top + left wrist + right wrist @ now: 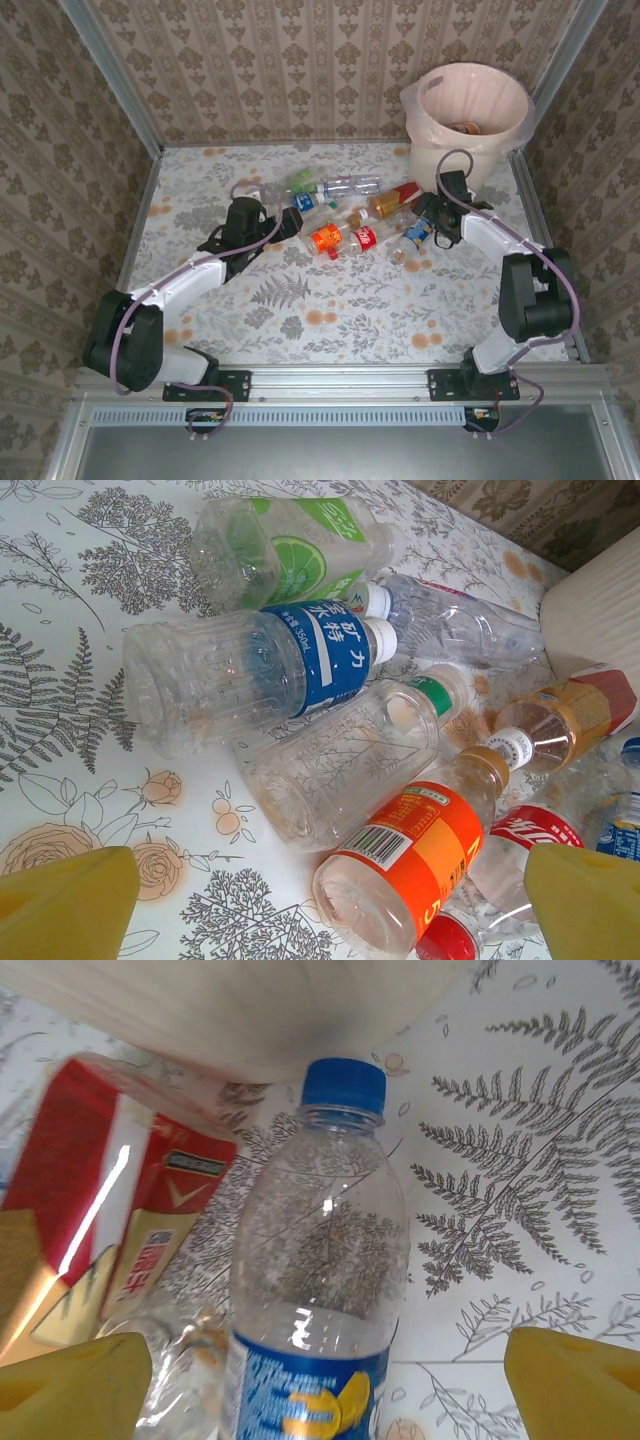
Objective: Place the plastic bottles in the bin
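Several plastic bottles lie in a cluster mid-table: a green-label one (303, 181), a blue-label one (300, 665), an orange-label one (327, 238) and a red-label one (365, 238). My left gripper (325, 912) is open, and the base of the orange-label bottle (420, 850) lies between its yellow fingertips (70, 900). My right gripper (320, 1390) is open around a blue-capped, blue-label bottle (320, 1260) without touching it; in the top view that gripper (432, 226) sits just in front of the bin (440, 150). The cream bin stands at the far right corner, with something orange inside.
A red and yellow labelled bottle (130, 1190) lies left of the blue-capped one, close to the bin wall (250, 1010). Patterned walls enclose the table on three sides. The flowered tabletop (330, 310) in front of the bottles is bare.
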